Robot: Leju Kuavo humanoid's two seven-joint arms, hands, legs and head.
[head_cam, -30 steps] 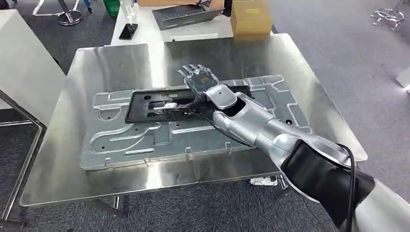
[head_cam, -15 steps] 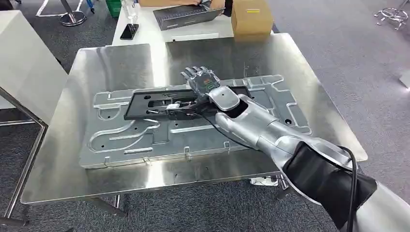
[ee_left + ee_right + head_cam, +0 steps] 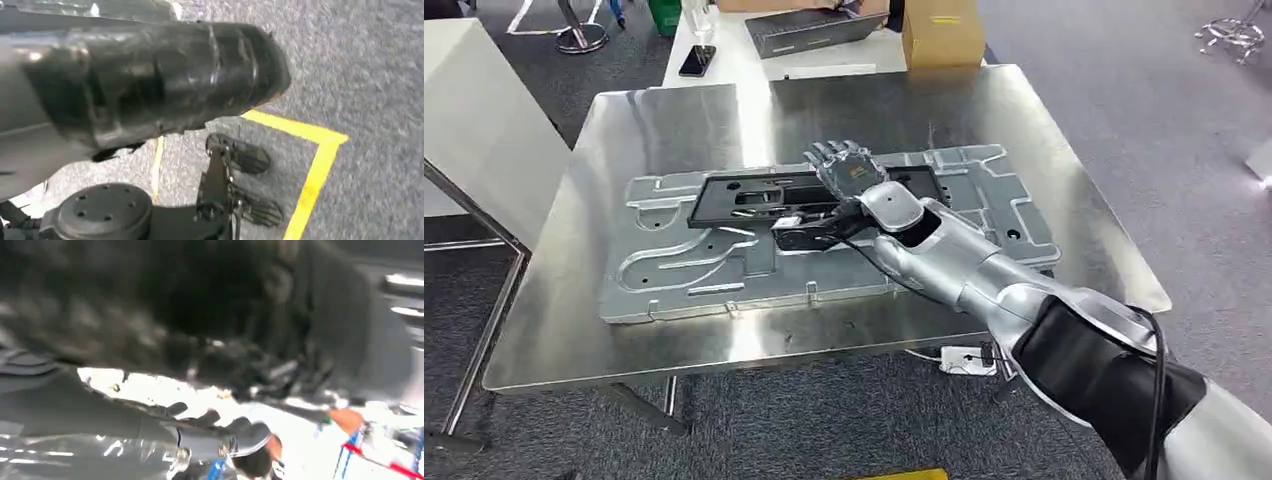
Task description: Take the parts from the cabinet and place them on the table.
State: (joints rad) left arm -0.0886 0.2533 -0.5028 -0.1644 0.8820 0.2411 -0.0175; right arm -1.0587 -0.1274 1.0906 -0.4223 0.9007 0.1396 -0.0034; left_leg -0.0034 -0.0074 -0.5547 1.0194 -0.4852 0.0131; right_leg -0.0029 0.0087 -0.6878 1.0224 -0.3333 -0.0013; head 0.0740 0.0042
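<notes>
Right hand open over frame, part already on worktop

Nearest, right arm (image 3: 984, 280) reaching in over worktop (image 3: 554, 330) edge. Further on, right hand (image 3: 849, 168) released, fingers spread, holding nothing, hovering just above black frame (image 3: 754, 195) lying on grey plate (image 3: 824, 270). Dark cable (image 3: 809, 232) trailing from wrist back along forearm, clear of frame. Sweeping fingers could nudge frame askew. Left hand: over floor, cannot tell whether holding anything, wrist view blurred. Beyond, box (image 3: 942, 32) and phone (image 3: 696, 61).
</notes>
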